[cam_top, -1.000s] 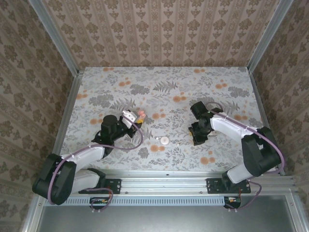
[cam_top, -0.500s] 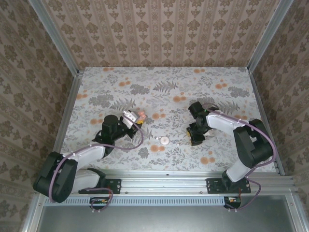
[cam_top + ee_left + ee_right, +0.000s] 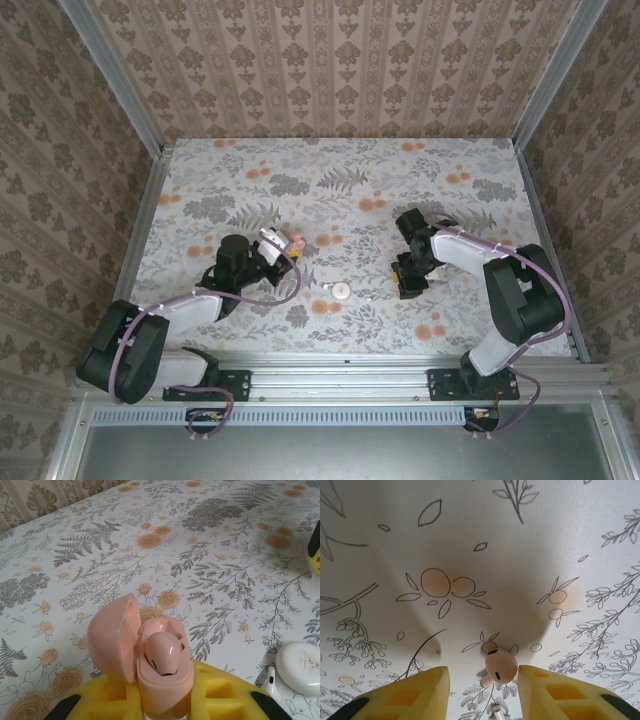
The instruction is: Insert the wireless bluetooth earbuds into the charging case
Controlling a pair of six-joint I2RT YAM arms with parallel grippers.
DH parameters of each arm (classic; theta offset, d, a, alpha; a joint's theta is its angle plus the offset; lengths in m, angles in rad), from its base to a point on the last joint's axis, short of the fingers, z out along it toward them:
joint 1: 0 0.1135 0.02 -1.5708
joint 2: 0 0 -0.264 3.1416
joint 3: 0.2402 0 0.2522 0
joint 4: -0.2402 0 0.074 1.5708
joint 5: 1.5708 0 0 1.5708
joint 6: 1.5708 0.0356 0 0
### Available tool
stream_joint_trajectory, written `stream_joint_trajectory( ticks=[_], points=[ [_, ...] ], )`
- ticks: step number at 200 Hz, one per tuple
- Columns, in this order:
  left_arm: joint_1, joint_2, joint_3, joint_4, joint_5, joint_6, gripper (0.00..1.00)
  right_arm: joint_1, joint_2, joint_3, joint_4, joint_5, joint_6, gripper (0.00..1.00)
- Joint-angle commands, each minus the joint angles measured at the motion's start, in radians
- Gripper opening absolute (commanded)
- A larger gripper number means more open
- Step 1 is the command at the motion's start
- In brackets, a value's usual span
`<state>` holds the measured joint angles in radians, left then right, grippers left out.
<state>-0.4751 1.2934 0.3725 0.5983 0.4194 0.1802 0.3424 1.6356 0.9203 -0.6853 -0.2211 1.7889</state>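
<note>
My left gripper (image 3: 162,700) is shut on the charging case (image 3: 114,640), a salmon-pink shell held upright with its lid swung open to the left. One pink earbud (image 3: 163,656) sits in the case's socket. From above, that gripper (image 3: 280,245) and the case (image 3: 296,240) are left of the table's centre. My right gripper (image 3: 408,286) is low over the table at right of centre. In the right wrist view its yellow fingers (image 3: 415,692) stand open around a second pink earbud (image 3: 501,666), which lies on the cloth close to the right finger.
A round white puck (image 3: 341,291) lies between the two grippers, and in the left wrist view the puck (image 3: 300,667) has a small white stem piece (image 3: 270,678) beside it. The flower-printed cloth (image 3: 340,180) is bare toward the back; patterned walls close in three sides.
The right gripper's jaws have narrowed a little around the earbud on the cloth. The left arm has shifted slightly right, still holding the open case.
</note>
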Motion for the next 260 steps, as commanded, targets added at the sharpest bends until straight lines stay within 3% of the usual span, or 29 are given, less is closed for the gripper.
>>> stream_joint_trajectory(
  ticks=[1,86,260],
  points=[
    [0.01,0.018,0.032,0.031,0.04,-0.014,0.13,-0.005,0.028,0.0,-0.034,-0.027,-0.004,0.41],
    [0.012,0.035,0.045,0.031,0.05,-0.021,0.12,-0.016,0.048,-0.018,-0.029,-0.041,-0.019,0.28],
    [0.011,0.046,0.057,0.041,0.081,-0.045,0.12,-0.027,-0.058,-0.037,0.017,0.013,-0.118,0.16]
  ],
)
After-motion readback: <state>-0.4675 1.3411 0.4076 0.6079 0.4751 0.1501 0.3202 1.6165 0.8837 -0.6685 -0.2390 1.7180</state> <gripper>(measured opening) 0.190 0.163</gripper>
